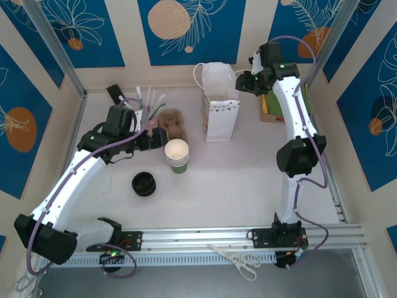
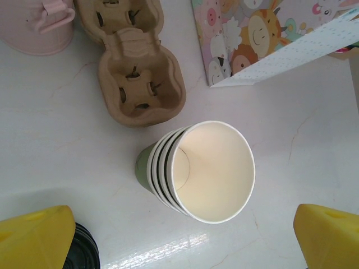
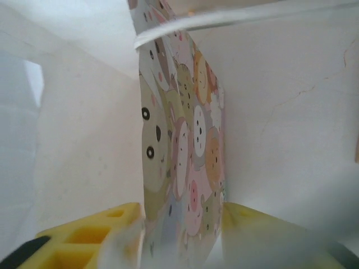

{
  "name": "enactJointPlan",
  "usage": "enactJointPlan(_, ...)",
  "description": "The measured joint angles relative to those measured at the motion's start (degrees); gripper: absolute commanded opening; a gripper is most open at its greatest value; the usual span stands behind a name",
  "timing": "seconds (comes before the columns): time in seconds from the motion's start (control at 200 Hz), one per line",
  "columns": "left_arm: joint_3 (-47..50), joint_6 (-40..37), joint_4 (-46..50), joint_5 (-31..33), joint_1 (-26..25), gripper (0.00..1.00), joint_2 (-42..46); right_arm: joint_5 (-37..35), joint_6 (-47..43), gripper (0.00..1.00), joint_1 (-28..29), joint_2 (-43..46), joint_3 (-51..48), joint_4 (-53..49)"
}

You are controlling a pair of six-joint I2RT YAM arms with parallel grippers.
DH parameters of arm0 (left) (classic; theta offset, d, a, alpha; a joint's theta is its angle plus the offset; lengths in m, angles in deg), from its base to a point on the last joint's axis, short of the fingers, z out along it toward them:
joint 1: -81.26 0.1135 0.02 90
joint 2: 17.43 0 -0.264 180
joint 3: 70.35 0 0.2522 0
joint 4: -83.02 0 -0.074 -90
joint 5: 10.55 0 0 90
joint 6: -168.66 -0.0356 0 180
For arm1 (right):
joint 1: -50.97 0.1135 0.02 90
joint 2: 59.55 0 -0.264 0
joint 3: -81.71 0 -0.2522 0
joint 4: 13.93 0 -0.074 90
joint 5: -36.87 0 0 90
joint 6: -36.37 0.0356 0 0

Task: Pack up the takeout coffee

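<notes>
The takeout coffee is out of view. The white paper bag [image 1: 220,108] stands upright at the back of the table, its cartoon-animal side panel [image 3: 179,140] facing the right wrist camera. My right gripper [image 1: 243,81] [image 3: 182,224] is at the bag's top right edge. Its yellow fingers [image 3: 84,235] stand apart on either side of that panel, so it is open. My left gripper [image 1: 152,139] [image 2: 184,235] hangs wide open just above a stack of lidless green cups [image 1: 177,155] [image 2: 196,171], touching nothing. A pile of black lids [image 1: 144,184] [image 2: 84,252] lies on the table by the stack.
A brown pulp cup carrier [image 1: 172,124] [image 2: 137,84] lies behind the stack, with a pink bucket [image 2: 39,22] to its left. Straws and cutlery [image 1: 149,98] stand at the back left. A cardboard box [image 1: 270,110] sits behind the right arm. Scissors [image 1: 239,261] rest on the front rail.
</notes>
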Motion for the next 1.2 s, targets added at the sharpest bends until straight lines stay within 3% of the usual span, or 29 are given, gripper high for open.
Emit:
enactJointPlan(0.145, 0.0, 0.2, 0.0, 0.9, 0.0, 1.0, 0.1, -1.0, -0.6, 0.74, 1.2, 3.8, -0.2, -0.5)
enactJointPlan(0.29, 0.7, 0.5, 0.0, 1.7, 0.0, 1.0, 0.9, -3.0, -0.6, 0.86, 5.0, 9.9, -2.8, -0.7)
enactJointPlan(0.36, 1.4, 0.5, 0.1, 2.2, 0.0, 1.0, 1.5, -4.0, -0.4, 1.0, 7.8, 13.6, -5.4, -0.8)
enactJointPlan(0.915, 6.4, 1.5, 1.8, 6.7, 0.0, 1.0, 6.7, -16.3, 7.9, 0.99, 30.1, 32.7, -29.1, 0.7)
enactJointPlan(1.2, 7.0, 1.5, 2.7, 8.1, 0.0, 1.0, 4.9, -16.7, 12.9, 0.99, 39.1, 32.2, -34.8, 3.7)
